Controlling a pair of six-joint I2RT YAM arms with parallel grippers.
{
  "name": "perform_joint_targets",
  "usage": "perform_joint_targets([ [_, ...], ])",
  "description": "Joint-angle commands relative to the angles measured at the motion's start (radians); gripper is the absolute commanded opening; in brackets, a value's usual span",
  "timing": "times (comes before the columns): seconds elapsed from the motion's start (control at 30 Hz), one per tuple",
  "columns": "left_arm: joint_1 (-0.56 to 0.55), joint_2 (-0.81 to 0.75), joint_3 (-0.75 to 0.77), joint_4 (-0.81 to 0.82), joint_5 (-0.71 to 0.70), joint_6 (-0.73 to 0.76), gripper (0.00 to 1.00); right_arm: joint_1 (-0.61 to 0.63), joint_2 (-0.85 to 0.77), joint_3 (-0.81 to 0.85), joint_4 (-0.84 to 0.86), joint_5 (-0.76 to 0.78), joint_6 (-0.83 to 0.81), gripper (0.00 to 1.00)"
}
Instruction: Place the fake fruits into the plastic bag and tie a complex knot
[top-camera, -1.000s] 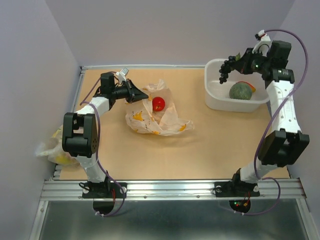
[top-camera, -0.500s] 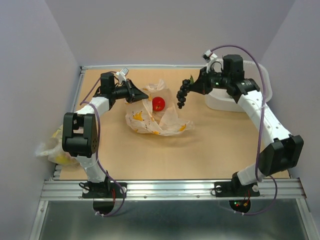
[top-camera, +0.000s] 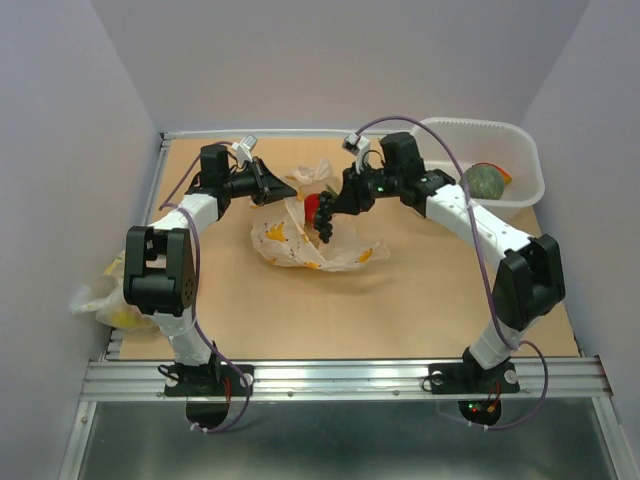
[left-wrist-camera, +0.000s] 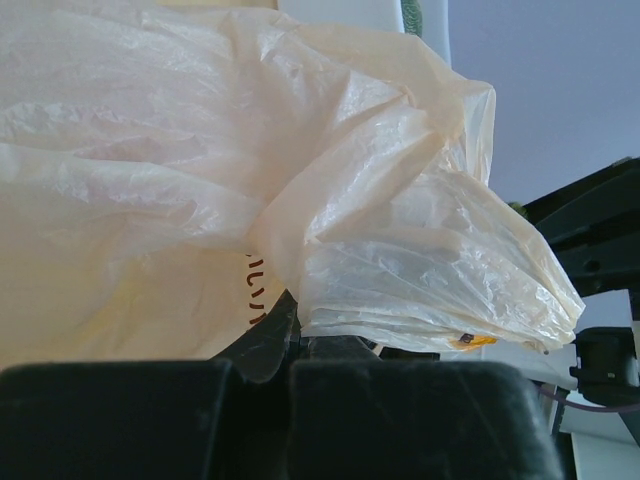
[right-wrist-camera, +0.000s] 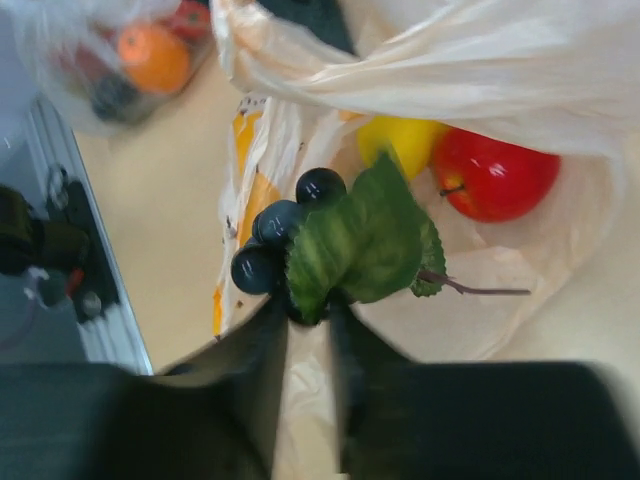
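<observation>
Left claw (top-camera: 280, 188) clamped on plastic bag (top-camera: 320, 245) rim, holding mouth up. Bag lies on surface (top-camera: 400, 300), left of centre. Right claw (right-wrist-camera: 308, 312) pinches grape bunch (right-wrist-camera: 285, 240) over opening; red apple (right-wrist-camera: 495, 175) inside.

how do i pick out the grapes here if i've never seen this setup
Start at the crinkly cream plastic bag in the middle of the table. Over its open mouth the right gripper pinches the grapes: small dark balls with a green leaf, unlike the red apple and yellow fruit inside.

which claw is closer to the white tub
Right. The right claw, holding grapes over the plastic bag, is left of the white tub; the left claw grips the bag farther left.
</observation>
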Motion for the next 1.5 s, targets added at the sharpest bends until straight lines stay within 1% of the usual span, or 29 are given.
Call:
perform_joint_targets([
  [0.0, 0.002, -0.061, 0.000, 0.026, 0.028, 0.011, 0.00, 0.058, 0.061, -0.025, 0.064, 0.023, -0.016, 0.42],
  [0.03, 0.004, -0.064, -0.001, 0.025, 0.027, 0.012, 0.00, 0.058, 0.057, -0.023, 0.044, 0.051, -0.016, 0.54],
  [0.07, 0.004, -0.066, -0.003, 0.016, 0.028, 0.015, 0.00, 0.056, 0.046, -0.025, 0.033, 0.068, -0.025, 0.72],
  [0.1, 0.004, -0.069, -0.006, 0.014, 0.027, 0.018, 0.00, 0.056, 0.029, -0.028, 0.022, 0.085, -0.025, 0.79],
  [0.17, 0.005, -0.072, -0.015, 0.011, 0.027, 0.023, 0.00, 0.055, -0.024, -0.037, -0.013, 0.140, -0.078, 0.93],
  [0.2, 0.004, -0.074, -0.015, 0.008, 0.027, 0.025, 0.00, 0.047, -0.041, -0.037, -0.027, 0.157, -0.082, 0.95],
  [0.27, 0.005, -0.072, -0.017, 0.002, 0.027, 0.034, 0.00, 0.030, -0.073, -0.029, -0.074, 0.187, -0.082, 0.95],
  [0.4, 0.005, -0.063, -0.012, -0.007, 0.027, 0.046, 0.00, -0.097, -0.129, 0.029, -0.149, 0.209, -0.037, 0.95],
  [0.47, 0.004, -0.057, -0.007, -0.015, 0.030, 0.049, 0.00, -0.250, -0.120, 0.118, -0.227, 0.207, -0.008, 0.95],
  [0.5, 0.004, -0.057, -0.004, -0.015, 0.030, 0.051, 0.00, -0.293, -0.100, 0.148, -0.252, 0.206, -0.016, 0.95],
  [0.53, 0.004, -0.055, -0.004, -0.015, 0.028, 0.051, 0.00, -0.328, -0.087, 0.212, -0.304, 0.201, -0.025, 0.95],
  [0.6, 0.004, -0.051, -0.003, -0.015, 0.030, 0.051, 0.00, -0.396, -0.063, 0.266, -0.352, 0.218, -0.094, 0.96],
  [0.63, 0.004, -0.048, 0.000, -0.015, 0.030, 0.052, 0.00, -0.463, -0.028, 0.297, -0.376, 0.224, -0.115, 0.97],
  [0.7, 0.005, -0.038, 0.006, -0.015, 0.025, 0.054, 0.00, -0.540, 0.009, 0.380, -0.447, 0.224, -0.161, 0.98],
  [0.77, 0.002, -0.029, 0.014, -0.014, 0.021, 0.046, 0.00, -0.676, 0.060, 0.452, -0.505, 0.270, -0.200, 0.99],
  [0.83, 0.002, -0.029, 0.012, -0.008, 0.019, 0.045, 0.00, -0.738, 0.095, 0.495, -0.536, 0.278, -0.224, 0.99],
  [0.87, 0.002, -0.029, 0.009, -0.006, 0.019, 0.046, 0.00, -0.760, 0.118, 0.526, -0.576, 0.313, -0.238, 0.99],
  [0.9, 0.004, -0.032, 0.006, -0.003, 0.019, 0.048, 0.00, -0.778, 0.176, 0.588, -0.602, 0.336, -0.272, 0.99],
  [1.0, 0.004, -0.029, -0.004, -0.003, 0.024, 0.048, 0.00, -0.784, 0.283, 0.702, -0.705, 0.384, -0.330, 1.00],
  [1.03, 0.004, -0.026, -0.006, -0.003, 0.024, 0.048, 0.00, -0.784, 0.313, 0.718, -0.758, 0.401, -0.344, 1.00],
  [1.2, 0.004, -0.015, 0.012, -0.001, 0.024, 0.046, 0.00, -0.784, 0.423, 0.735, -0.854, 0.435, -0.385, 1.00],
  [1.33, 0.004, -0.006, 0.020, 0.000, 0.022, 0.043, 0.00, -0.784, 0.465, 0.733, -0.881, 0.454, -0.396, 1.00],
  [1.4, 0.004, 0.000, 0.025, 0.000, 0.024, 0.043, 0.00, -0.784, 0.485, 0.710, -0.880, 0.441, -0.402, 0.97],
  [1.47, 0.002, 0.006, 0.029, 0.000, 0.024, 0.045, 0.00, -0.783, 0.502, 0.686, -0.854, 0.387, -0.386, 0.95],
])
